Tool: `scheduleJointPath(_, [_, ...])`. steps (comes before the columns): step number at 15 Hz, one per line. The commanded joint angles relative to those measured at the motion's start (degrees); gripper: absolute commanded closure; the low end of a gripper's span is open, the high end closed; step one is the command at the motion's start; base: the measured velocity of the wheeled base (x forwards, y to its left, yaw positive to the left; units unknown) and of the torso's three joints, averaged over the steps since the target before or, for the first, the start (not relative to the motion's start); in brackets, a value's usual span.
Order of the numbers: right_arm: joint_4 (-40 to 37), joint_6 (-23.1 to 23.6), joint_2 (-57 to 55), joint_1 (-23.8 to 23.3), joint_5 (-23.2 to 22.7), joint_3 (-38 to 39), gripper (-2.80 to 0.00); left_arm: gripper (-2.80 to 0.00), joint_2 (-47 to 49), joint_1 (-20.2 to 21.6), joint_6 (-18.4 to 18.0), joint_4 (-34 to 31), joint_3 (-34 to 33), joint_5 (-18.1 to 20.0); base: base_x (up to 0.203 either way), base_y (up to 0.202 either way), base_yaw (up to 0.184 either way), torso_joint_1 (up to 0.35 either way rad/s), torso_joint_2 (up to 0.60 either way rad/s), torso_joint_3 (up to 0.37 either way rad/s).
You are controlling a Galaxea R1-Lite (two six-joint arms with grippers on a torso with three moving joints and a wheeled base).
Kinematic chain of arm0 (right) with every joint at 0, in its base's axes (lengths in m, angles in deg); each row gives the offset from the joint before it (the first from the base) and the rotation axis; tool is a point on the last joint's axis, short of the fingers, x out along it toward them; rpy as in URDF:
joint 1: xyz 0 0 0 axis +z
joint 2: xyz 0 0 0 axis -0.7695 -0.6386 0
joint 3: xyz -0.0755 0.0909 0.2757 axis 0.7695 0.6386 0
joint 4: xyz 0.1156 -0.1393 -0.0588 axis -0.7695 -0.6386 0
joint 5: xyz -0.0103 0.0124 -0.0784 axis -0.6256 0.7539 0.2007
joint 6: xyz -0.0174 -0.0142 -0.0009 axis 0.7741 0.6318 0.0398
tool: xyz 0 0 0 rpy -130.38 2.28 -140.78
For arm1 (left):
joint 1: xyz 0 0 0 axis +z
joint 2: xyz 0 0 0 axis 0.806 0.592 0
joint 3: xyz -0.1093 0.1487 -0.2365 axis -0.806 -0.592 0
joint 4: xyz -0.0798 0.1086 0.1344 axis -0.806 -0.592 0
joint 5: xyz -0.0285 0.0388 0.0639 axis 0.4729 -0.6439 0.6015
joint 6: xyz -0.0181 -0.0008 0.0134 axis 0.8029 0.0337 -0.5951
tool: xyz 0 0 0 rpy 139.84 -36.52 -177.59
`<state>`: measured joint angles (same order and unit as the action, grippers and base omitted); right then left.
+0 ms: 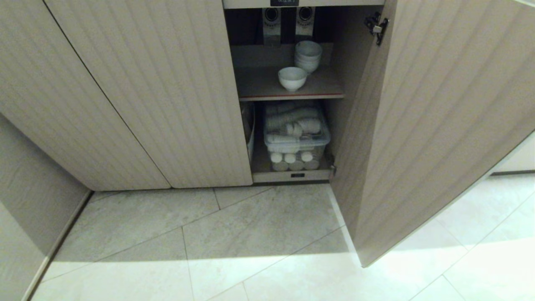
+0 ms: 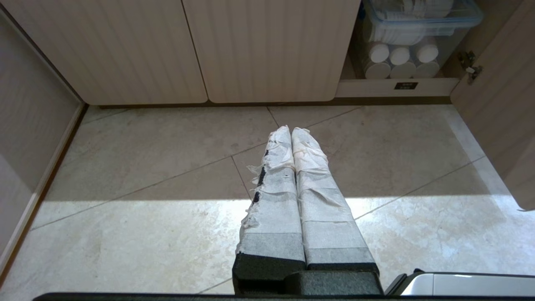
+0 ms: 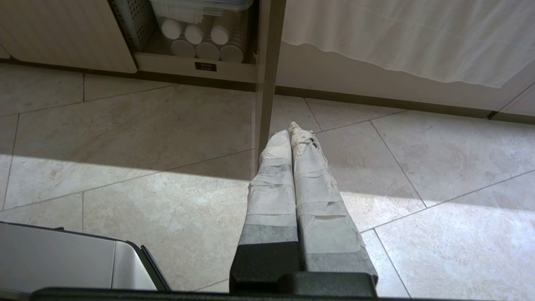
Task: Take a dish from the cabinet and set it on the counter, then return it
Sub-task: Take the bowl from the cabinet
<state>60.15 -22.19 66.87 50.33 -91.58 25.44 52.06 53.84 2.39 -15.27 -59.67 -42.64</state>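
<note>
The cabinet point(image 1: 159, 96) has pale ribbed doors; its right door point(image 1: 422, 125) stands swung open. On the brown shelf point(image 1: 267, 85) inside sits a single white bowl point(image 1: 292, 78), with a stack of white bowls point(image 1: 308, 55) behind it. Neither arm shows in the head view. My left gripper point(image 2: 291, 129) hangs shut over the floor tiles, well short of the cabinet, with nothing in it. My right gripper point(image 3: 291, 128) is shut and empty too, close beside the open door's edge point(image 3: 264, 83). The counter is out of view.
Below the shelf a clear plastic bin point(image 1: 296, 133) holds white cups and rolls. A perforated basket point(image 3: 129, 19) stands left of it. A side wall point(image 1: 29, 200) closes the left. Sunlit floor tiles point(image 1: 259, 234) spread before the cabinet.
</note>
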Motion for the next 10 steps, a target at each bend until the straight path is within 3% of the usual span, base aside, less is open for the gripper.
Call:
scheduleJointPath(1, [0.0, 0.1, -0.1, 0.0, 0.0, 0.0, 0.00, 0.00, 0.0, 0.0, 0.0, 0.0, 0.0, 0.0, 0.000, 0.000, 0.000, 0.000, 0.00, 0.000])
scheduleJointPath(10, [0.0, 0.1, -0.1, 0.0, 0.0, 0.0, 0.00, 0.00, 0.0, 0.0, 0.0, 0.0, 0.0, 0.0, 0.000, 0.000, 0.000, 0.000, 0.00, 0.000])
